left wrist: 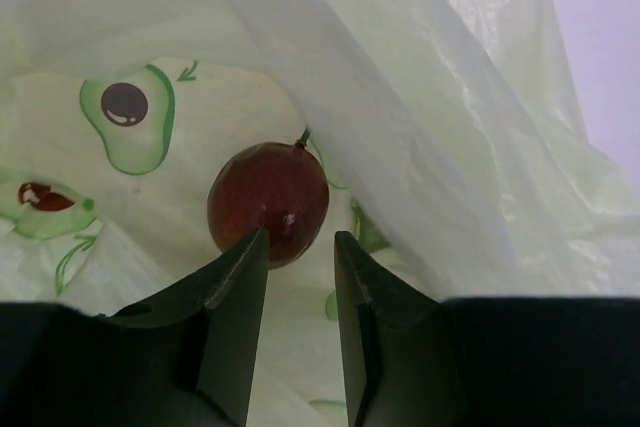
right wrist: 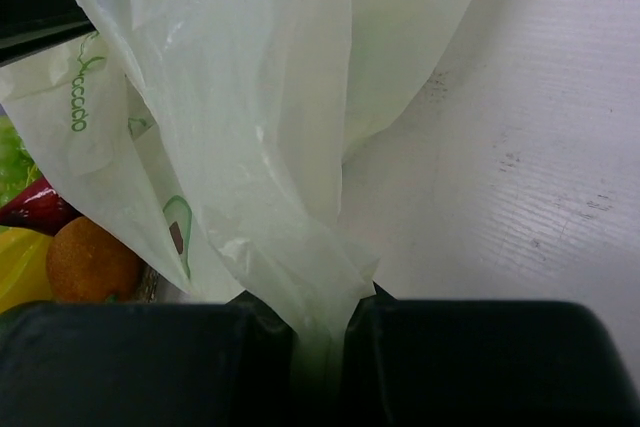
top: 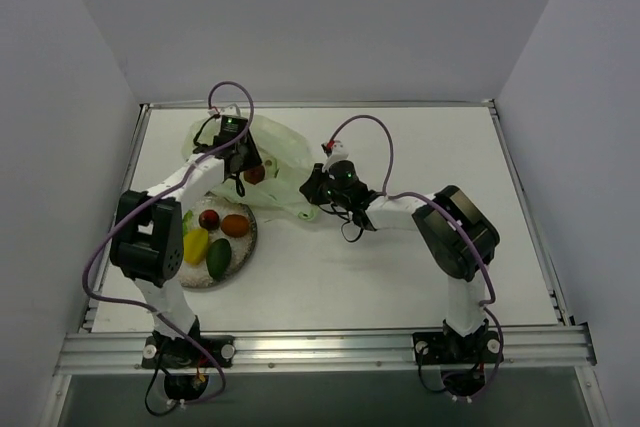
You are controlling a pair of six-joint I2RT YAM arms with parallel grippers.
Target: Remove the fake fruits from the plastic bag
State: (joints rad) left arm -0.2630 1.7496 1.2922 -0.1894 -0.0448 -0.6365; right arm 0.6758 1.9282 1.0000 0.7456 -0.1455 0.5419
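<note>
Here, shiny round fruits (top: 235,224) sit on the grey speckled plate (top: 248,243). Farther back, the right gripper (right wrist: 320,312) pinches the thin, crinkly plastic bag (right wrist: 250,117) tight. The left gripper (left wrist: 300,247) has its fingers a little apart, tips right at the smooth maroon fruit (left wrist: 268,197) inside the bag.

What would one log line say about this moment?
left tool: jaws apart, tips at maroon fruit inside plastic bag | right tool: shut on plastic bag | plate: holds other fruits
</note>
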